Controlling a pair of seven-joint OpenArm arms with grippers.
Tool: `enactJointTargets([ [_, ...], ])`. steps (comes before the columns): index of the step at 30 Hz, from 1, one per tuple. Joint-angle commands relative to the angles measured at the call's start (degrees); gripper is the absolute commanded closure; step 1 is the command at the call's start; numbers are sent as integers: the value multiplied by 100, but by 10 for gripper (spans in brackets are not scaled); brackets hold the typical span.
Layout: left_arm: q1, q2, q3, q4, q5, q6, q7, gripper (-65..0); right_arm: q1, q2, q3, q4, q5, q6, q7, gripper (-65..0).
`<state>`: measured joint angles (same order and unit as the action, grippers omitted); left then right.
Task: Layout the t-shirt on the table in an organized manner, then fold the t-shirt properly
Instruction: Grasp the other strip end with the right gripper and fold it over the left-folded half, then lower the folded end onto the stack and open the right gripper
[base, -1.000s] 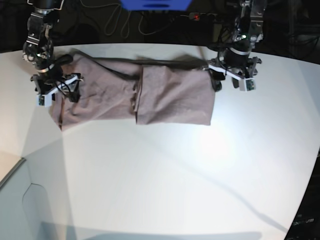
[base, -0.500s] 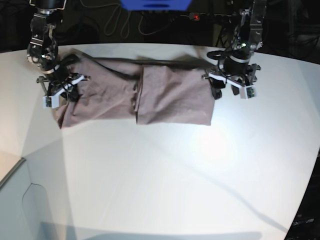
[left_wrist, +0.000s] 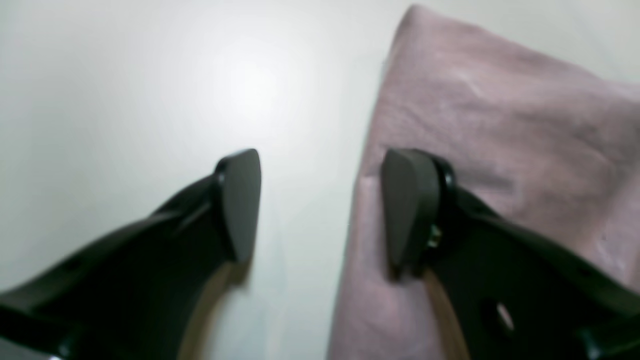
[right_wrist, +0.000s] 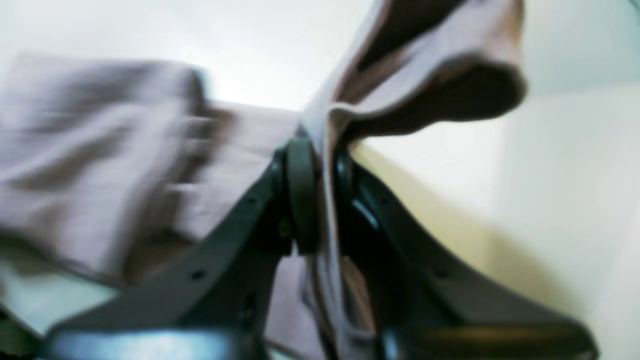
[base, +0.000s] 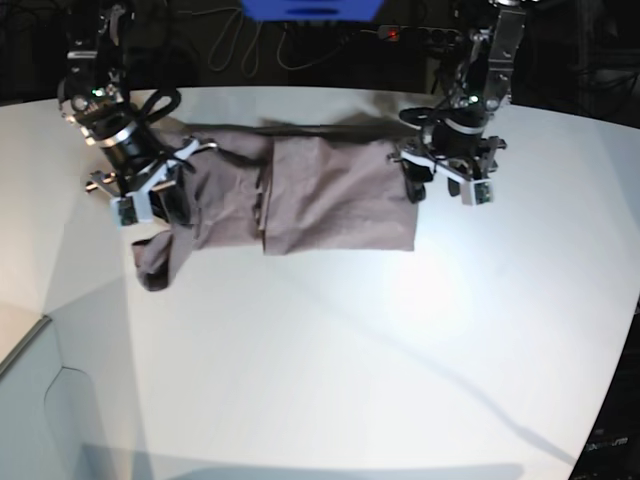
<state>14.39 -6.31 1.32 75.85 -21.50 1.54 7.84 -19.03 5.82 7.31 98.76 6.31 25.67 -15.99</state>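
Note:
The mauve-grey t-shirt (base: 330, 195) lies folded into a long band across the far part of the white table (base: 330, 340). My right gripper (base: 152, 200) is shut on the shirt's left end and holds it raised. A bunched flap hangs below it. In the right wrist view the fingers (right_wrist: 300, 200) pinch a fold of the shirt (right_wrist: 100, 150) above the table (right_wrist: 550, 175). My left gripper (base: 418, 186) is open at the shirt's right edge. In the left wrist view (left_wrist: 325, 210) one finger is over the shirt (left_wrist: 500, 125) and the other over the bare table (left_wrist: 125, 100).
A blue object (base: 310, 8) and loose cables (base: 240, 45) lie beyond the table's curved far edge. The table's near left corner drops off by a grey panel (base: 40, 400).
My right gripper has moved right and toward the near side with the shirt's left end, lifting and bunching it. My left gripper has shifted left to the shirt's right edge.

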Motion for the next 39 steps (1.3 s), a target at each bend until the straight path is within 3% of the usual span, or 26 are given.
enactJointTargets([
  [1, -28, 2, 39, 111, -9, -18, -93, -376, 8, 29, -94, 238, 121, 31, 205, 0],
  [16, -11, 2, 83, 120, -9, -18, -93, -376, 210, 46, -1826, 493, 103, 31, 197, 0],
  [39, -2, 2, 83, 120, -9, -27, -93, -380, 1239, 29, -3179, -773, 103, 31, 197, 0],
])
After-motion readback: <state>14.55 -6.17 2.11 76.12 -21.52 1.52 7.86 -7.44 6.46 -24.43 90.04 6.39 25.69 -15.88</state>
